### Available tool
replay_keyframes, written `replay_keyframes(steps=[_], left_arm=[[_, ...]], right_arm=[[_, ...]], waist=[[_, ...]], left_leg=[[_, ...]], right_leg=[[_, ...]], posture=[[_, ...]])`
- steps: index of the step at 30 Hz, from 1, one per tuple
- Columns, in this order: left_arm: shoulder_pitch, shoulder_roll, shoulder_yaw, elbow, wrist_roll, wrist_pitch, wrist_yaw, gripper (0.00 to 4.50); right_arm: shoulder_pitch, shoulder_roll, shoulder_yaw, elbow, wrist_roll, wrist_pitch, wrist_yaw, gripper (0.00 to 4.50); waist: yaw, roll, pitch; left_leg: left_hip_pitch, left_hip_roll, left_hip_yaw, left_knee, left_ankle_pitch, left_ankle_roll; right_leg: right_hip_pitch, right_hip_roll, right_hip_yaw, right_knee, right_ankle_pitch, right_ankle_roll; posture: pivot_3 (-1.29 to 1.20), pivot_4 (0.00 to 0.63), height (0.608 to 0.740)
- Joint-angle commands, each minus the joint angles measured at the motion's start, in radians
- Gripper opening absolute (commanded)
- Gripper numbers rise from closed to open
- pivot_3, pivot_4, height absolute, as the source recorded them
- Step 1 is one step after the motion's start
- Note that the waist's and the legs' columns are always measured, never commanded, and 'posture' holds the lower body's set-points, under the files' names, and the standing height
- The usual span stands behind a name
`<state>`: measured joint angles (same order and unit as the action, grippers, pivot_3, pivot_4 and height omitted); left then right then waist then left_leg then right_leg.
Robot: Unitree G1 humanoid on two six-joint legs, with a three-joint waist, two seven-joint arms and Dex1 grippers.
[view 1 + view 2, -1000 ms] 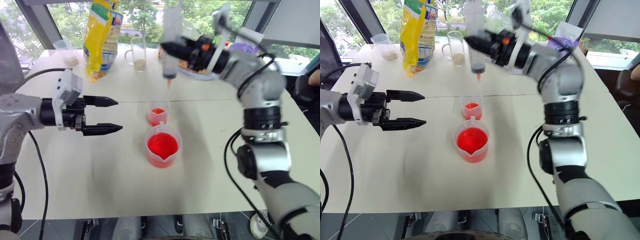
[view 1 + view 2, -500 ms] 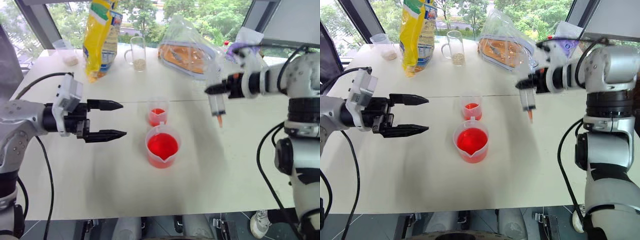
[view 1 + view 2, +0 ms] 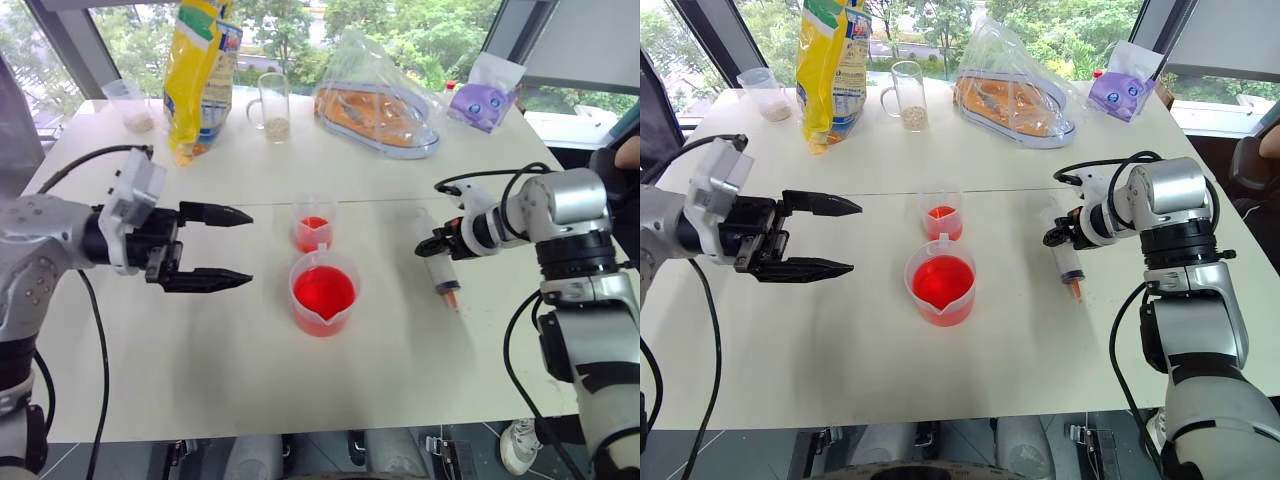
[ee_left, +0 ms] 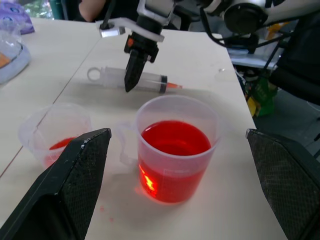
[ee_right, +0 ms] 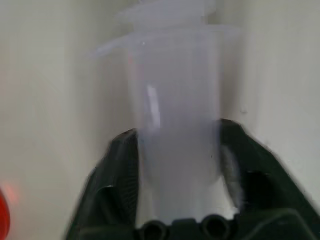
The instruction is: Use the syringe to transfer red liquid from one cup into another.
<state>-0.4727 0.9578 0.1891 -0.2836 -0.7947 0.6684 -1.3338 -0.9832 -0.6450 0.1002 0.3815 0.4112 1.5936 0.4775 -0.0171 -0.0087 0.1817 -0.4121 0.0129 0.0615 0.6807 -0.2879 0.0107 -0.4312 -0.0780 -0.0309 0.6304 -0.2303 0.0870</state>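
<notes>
1. We see 2 clear plastic containers near the middle of the white table: a wide spouted beaker about half full of red liquid, and just behind it a smaller cup with a little red liquid at the bottom
2. Along the far edge stand a yellow bag, a handled glass mug with grains, a small cup, a clear bag with orange contents and a purple pouch
3. The syringe lies on the table to the right of the beaker, orange tip toward us
4. The right gripper straddles its barrel, fingers on either side; we cannot tell whether they still squeeze it
5. The left gripper hovers left of the cups, fingers spread wide, holding nothing
</notes>
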Motion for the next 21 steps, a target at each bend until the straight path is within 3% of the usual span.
replay_keyframes(steps=[1,2,10,17,21], left_arm=[[-0.008,0.01,0.015,-0.007,-0.015,0.007,0.009,4.5],[-0.005,0.012,0.017,-0.008,-0.019,0.015,0.014,4.5],[0.035,0.048,0.055,-0.029,-0.043,0.053,0.033,4.5],[0.069,0.072,0.086,-0.035,-0.045,0.054,0.044,4.5],[0.09,0.079,0.106,-0.042,-0.059,0.074,0.061,4.5]], right_arm=[[-0.005,-0.004,-0.033,-0.041,-0.002,0.003,-0.001,4.2],[-0.004,-0.009,-0.037,-0.062,0.003,0.008,0.002,4.48],[0.046,-0.215,-0.019,-0.456,0.158,-0.015,0.188,4.48],[0.169,-0.412,-0.127,-0.714,0.296,-0.203,0.432,4.48],[0.292,-0.527,-0.181,-0.765,0.29,-0.37,0.551,4.48]], waist=[[0.0,0.0,0.0],[0.0,0.0,0.0],[0.004,0.0,0.0],[0.004,0.0,0.0],[0.005,0.0,0.0]], left_leg=[[0.0,0.0,0.0,0.0,0.0,0.0],[0.0,0.0,0.0,0.0,0.0,0.0],[0.0,0.0,-0.001,0.0,-0.001,0.001],[0.0,0.0,-0.001,0.0,-0.001,0.001],[0.0,0.0,-0.001,0.001,-0.001,0.001]], right_leg=[[0.0,0.0,0.0,0.0,0.0,0.0],[0.0,0.0,0.0,0.0,0.0,0.0],[0.0,0.0,0.0,0.0,-0.001,0.001],[0.0,0.0,0.0,-0.001,-0.001,0.001],[0.001,0.0,0.0,-0.001,-0.001,0.001]], posture=[[0.0,0.15,0.74],[0.0,0.15,0.74],[0.0,0.15,0.74],[0.0,0.15,0.74],[0.0,0.15,0.74]])
